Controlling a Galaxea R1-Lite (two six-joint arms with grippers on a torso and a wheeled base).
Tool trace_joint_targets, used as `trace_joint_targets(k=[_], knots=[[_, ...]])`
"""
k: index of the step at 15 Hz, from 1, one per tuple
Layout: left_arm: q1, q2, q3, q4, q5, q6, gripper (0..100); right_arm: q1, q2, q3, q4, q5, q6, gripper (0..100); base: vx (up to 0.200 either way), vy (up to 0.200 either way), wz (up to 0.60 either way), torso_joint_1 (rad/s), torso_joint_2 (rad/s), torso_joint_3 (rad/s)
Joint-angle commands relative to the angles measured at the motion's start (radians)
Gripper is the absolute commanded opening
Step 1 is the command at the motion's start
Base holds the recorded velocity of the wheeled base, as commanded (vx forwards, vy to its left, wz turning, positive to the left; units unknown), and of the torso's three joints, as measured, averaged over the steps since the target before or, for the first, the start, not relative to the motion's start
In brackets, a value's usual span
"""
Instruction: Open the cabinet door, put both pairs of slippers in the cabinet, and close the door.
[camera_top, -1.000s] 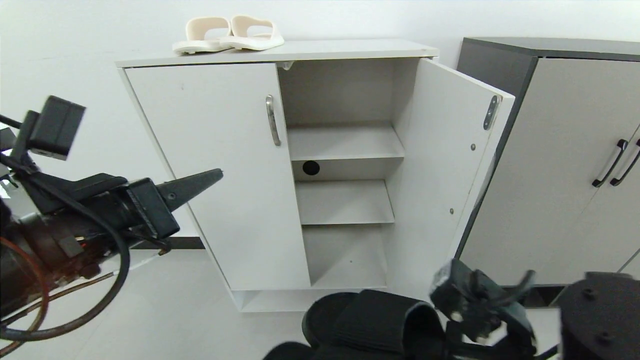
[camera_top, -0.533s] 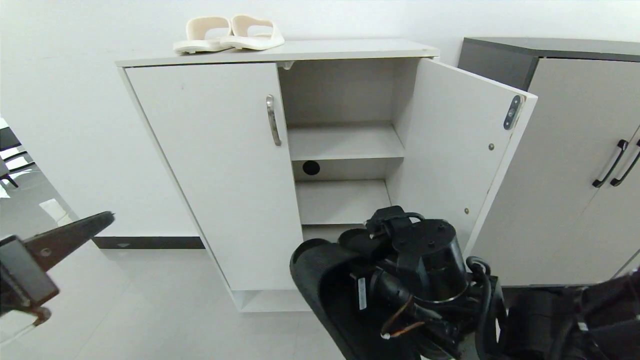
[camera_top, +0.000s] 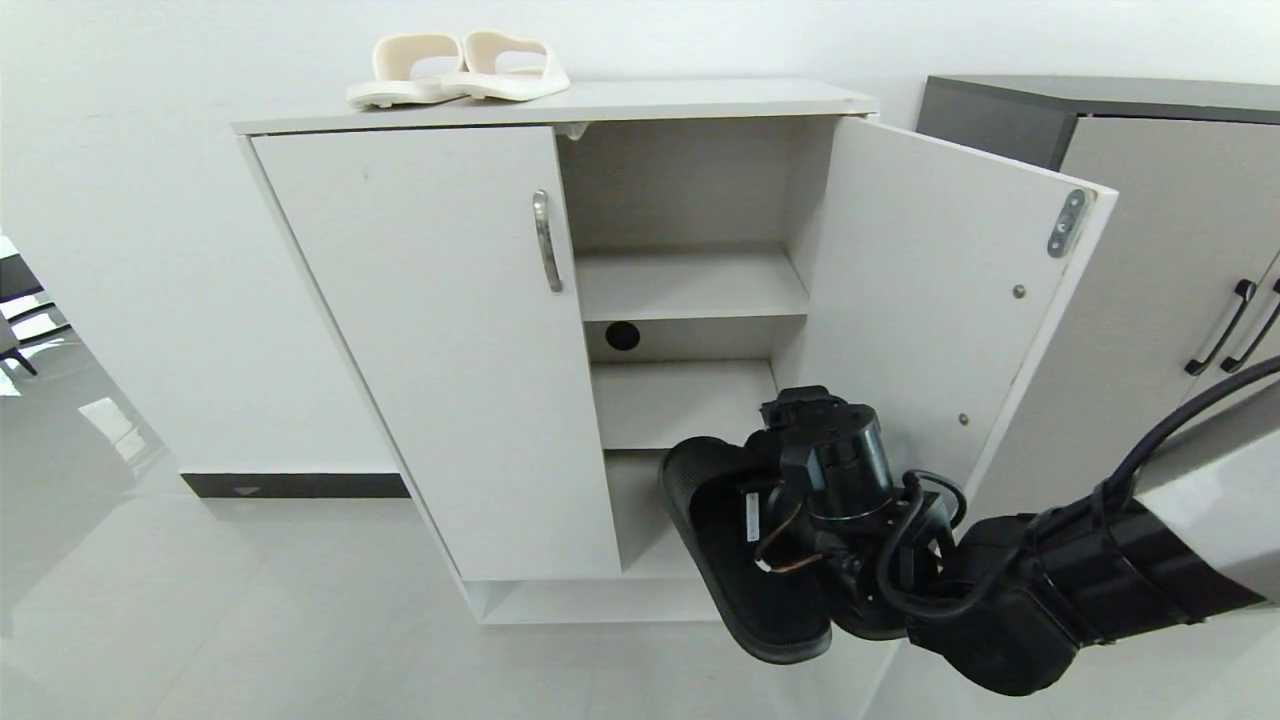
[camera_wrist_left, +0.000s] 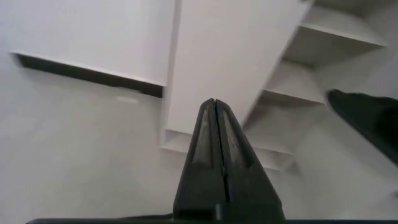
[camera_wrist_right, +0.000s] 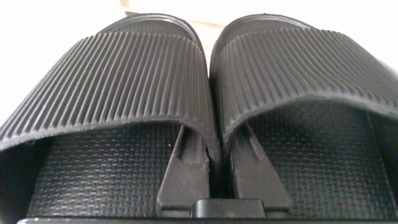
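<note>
Two black slippers (camera_top: 745, 560) in right tool (camera_wrist_right: 214, 142), door (camera_top: 900, 300) open

Over the last 1 s the right gripper (camera_wrist_right: 214, 158), clamped on the 2 black slippers (camera_top: 745, 560), has risen from the bottom edge of the head view to the lower centre. Their toes are now at the mouth of the lowest compartment of the cabinet (camera_top: 700, 97). The right door (camera_top: 930, 300) has swung wider, toward the upper right. The left gripper (camera_wrist_left: 214, 109) has drawn back from the middle left toward the lower left.

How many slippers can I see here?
4: two cream slippers on the cabinet top; two black slippers in the right tool. Others could hide behind the shut door.
</note>
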Motion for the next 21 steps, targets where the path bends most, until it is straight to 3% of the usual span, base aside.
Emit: trace_joint_targets(k=[1,4,6,9,10,12,13,14,15,16,17,18,21], knots=[[0.077,-0.095,0.025,0.025,0.002,0.019,0,0.000,0.011,0.001,0.002,-0.052,0.000,0,0.000,0.000,0.00,0.000,0.00,0.000],[0.148,-0.138,0.053,0.026,0.000,0.054,0,0.011,0.029,-0.013,0.011,-0.123,0.001,0,0.000,0.000,0.00,0.000,0.00,0.000],[0.143,-0.184,0.102,0.026,-0.026,0.065,0,0.039,0.025,-0.013,0.002,-0.113,0.010,0,0.000,0.000,0.00,0.000,0.00,0.000],[0.114,-0.357,0.206,0.026,-0.281,0.067,0,0.103,-0.003,0.041,-0.118,0.026,0.047,0,0.000,0.000,0.00,0.000,0.00,0.000],[0.107,-0.397,0.244,0.022,-0.331,0.081,0,0.115,-0.004,0.061,-0.161,0.057,0.046,0,0.000,0.000,0.00,0.000,0.00,0.000],[0.105,-0.397,0.329,-0.032,-0.334,0.104,0,0.121,-0.004,0.071,-0.204,0.077,0.041,0,0.000,0.000,0.00,0.000,0.00,0.000],[0.105,-0.397,0.355,-0.096,-0.333,0.125,0,0.123,-0.004,0.075,-0.207,0.075,0.041,0,0.000,0.000,0.00,0.000,0.00,0.000],[0.105,-0.397,0.384,-0.126,-0.291,0.188,0,0.123,-0.004,0.078,-0.207,0.075,0.041,0,0.000,0.000,0.00,0.000,0.00,0.000],[0.105,-0.397,0.406,-0.146,-0.221,0.285,0,0.124,-0.004,0.082,-0.208,0.075,0.041,0,0.000,0.000,0.00,0.000,0.00,0.000],[0.103,-0.397,0.406,-0.147,-0.270,0.283,0,0.129,-0.004,0.084,-0.208,0.075,0.041,0,0.000,0.000,0.00,0.000,0.00,0.000],[0.103,-0.397,0.412,-0.155,-0.317,0.259,0,0.134,-0.004,0.085,-0.208,0.075,0.042,0,0.000,0.000,0.00,0.000,0.00,0.000],[0.103,-0.397,0.410,-0.158,-0.356,0.209,0,0.137,-0.003,0.094,-0.208,0.075,0.042,0,0.000,0.000,0.00,0.000,0.00,0.000],[0.103,-0.397,0.410,-0.158,-0.336,0.202,0,0.143,0.006,0.116,-0.225,0.077,0.042,0,0.000,0.000,0.00,0.000,0.00,0.000]])
